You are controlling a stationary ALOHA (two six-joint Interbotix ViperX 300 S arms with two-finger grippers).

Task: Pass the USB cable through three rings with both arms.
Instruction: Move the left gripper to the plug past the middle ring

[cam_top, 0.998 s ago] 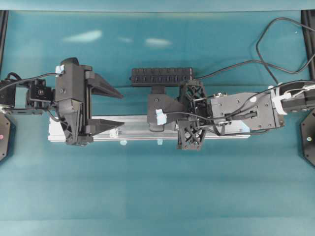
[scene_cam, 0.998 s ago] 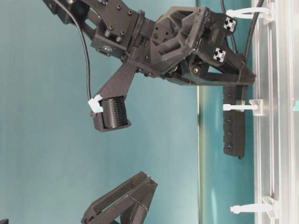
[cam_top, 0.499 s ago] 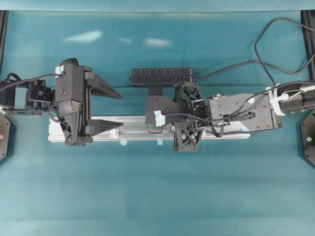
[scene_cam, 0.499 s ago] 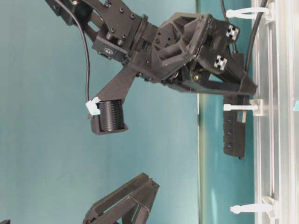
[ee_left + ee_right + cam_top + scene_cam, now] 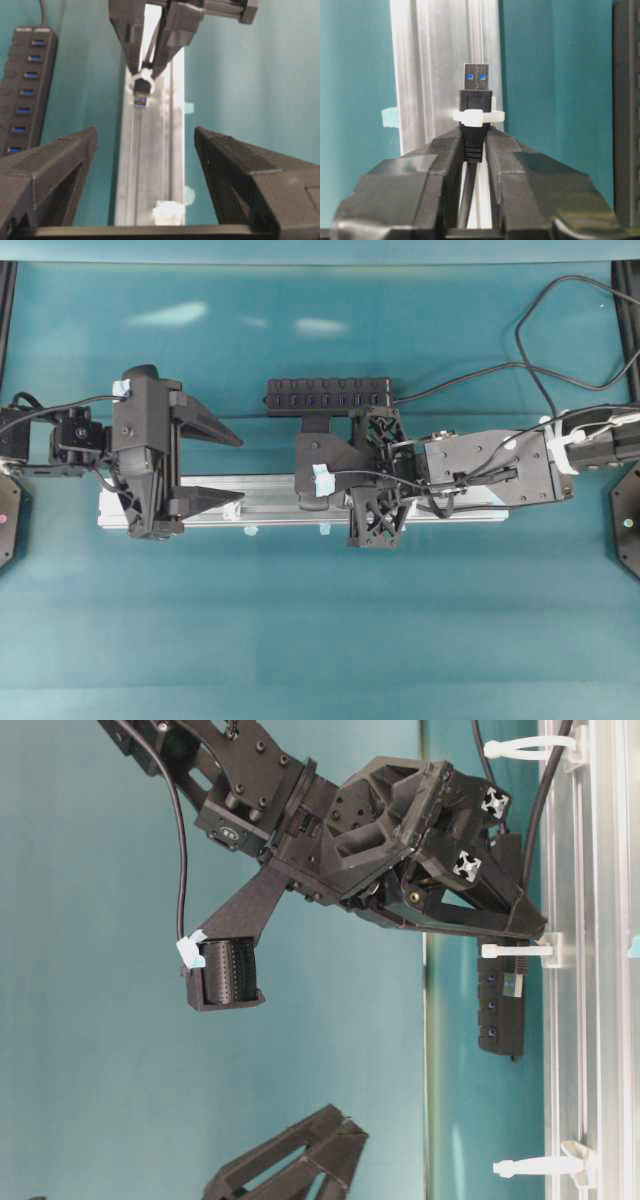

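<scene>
Teal table [image 5: 320, 640]: carries everything listed below.

Right arm [image 5: 500, 470]: reaches in from the table's right edge, lying along the rail toward its middle.

Left arm [image 5: 140, 465]: enters from the table's left edge, over the rail's left end.

Silver rail [image 5: 270, 502]: long aluminium bar running left to right across the table's middle; it bears the rings.

Black hub [image 5: 328, 394]: oblong multi-port block, on the far side of the rail near its middle.

Left gripper [image 5: 145, 165]: jaws spread wide, empty, pointed down the rail at the plug; the near ring lies between them in the wrist view.

Right gripper [image 5: 472, 145]: jaws pinched tight on the plug's black body, tips right at the middle ring.

USB cable [image 5: 530, 345]: thin and black, looping from the table's far right corner to the right gripper. Its plug [image 5: 476, 92] sits in the middle ring, metal tip already out the far side.

Three rings: whitish upright clips along the rail: one behind the right gripper [image 5: 525, 748], cable apparently already through it; the middle one [image 5: 479, 116], collaring the plug; the last [image 5: 535, 1166] near the rail's left end, not yet threaded.

Handling note, a judgement: keep the plug level and in line with the rail, push no farther than the ring lets the jaw tips go, then let the left gripper take the bared tip before the right lets go.
</scene>
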